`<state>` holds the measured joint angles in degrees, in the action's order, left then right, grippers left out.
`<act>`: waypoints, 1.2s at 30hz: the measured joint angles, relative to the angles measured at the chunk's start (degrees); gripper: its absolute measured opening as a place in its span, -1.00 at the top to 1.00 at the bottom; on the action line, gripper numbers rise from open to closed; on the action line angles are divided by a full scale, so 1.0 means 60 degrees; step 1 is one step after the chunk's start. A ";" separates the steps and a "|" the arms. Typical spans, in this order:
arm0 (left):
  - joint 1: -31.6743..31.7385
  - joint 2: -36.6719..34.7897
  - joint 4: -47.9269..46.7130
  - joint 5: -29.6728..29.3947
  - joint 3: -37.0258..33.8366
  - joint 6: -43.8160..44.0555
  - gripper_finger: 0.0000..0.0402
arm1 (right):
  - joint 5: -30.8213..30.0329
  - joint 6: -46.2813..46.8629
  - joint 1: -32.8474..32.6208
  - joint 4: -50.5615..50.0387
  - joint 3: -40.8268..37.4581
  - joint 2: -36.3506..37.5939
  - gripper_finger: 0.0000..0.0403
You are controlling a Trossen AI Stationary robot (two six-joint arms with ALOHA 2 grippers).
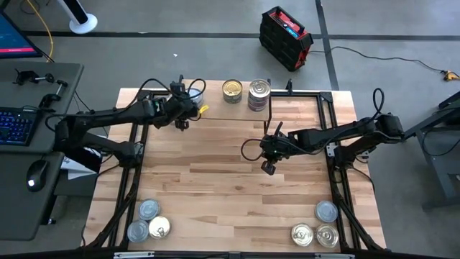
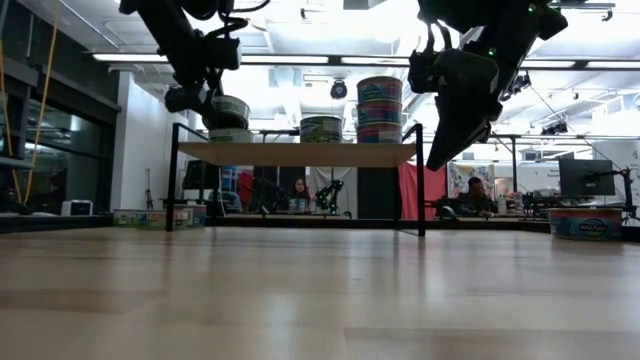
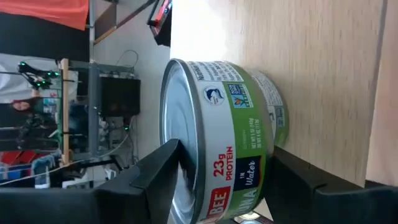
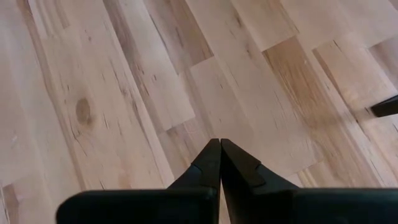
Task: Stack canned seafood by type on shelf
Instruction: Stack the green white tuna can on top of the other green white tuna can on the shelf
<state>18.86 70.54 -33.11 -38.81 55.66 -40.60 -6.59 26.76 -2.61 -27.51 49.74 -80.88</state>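
green-labelled tin (image 3: 230, 137) is clamped by the left end effector (image 1: 188, 103) at the shelf's (image 2: 300, 153) 9 o'clock end; right end effector (image 1: 268, 167) is held together over the surface (image 1: 215, 180).

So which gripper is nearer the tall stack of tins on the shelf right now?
Right. The right gripper hangs over the open table just in front of the tall stack, fingers shut and empty. The left gripper is farther off along the shelf, holding a green-labelled tin.

Left gripper (image 1: 188, 106) reaches the shelf's (image 1: 215, 101) far-left end; right gripper (image 1: 269, 167) hangs mid-table; tins (image 1: 232, 90) sit far-centre.
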 joint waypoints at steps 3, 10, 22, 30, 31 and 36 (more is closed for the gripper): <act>-0.0001 0.0000 0.0039 0.0082 0.0000 0.0012 0.02 | -0.0004 0.0000 0.0000 0.0000 0.0000 0.0000 1.00; -0.0001 -0.0007 0.0056 0.0551 0.0011 0.0410 0.02 | -0.0004 0.0066 0.0000 0.0004 0.0000 0.0000 1.00; 0.0278 -0.0027 -0.0159 0.0825 0.0022 0.0502 0.02 | -0.0037 0.0255 0.0000 0.0007 0.0000 0.0000 1.00; 0.0875 -0.0018 -0.1030 0.1995 0.0732 0.1457 0.02 | -0.0036 0.0291 0.0000 0.0125 0.0000 0.0000 1.00; 0.0899 0.0002 -0.1113 0.2109 0.0847 0.1452 0.02 | -0.0035 0.0291 0.0000 0.0160 0.0000 0.0000 1.00; 0.1098 -0.0012 -0.1521 0.2762 0.1034 0.1509 0.02 | -0.0036 0.0291 0.0000 0.0358 0.0000 0.0000 1.00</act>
<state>25.44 70.47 -42.23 -22.24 61.86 -31.55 -6.81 28.51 -2.61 -25.36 49.74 -80.88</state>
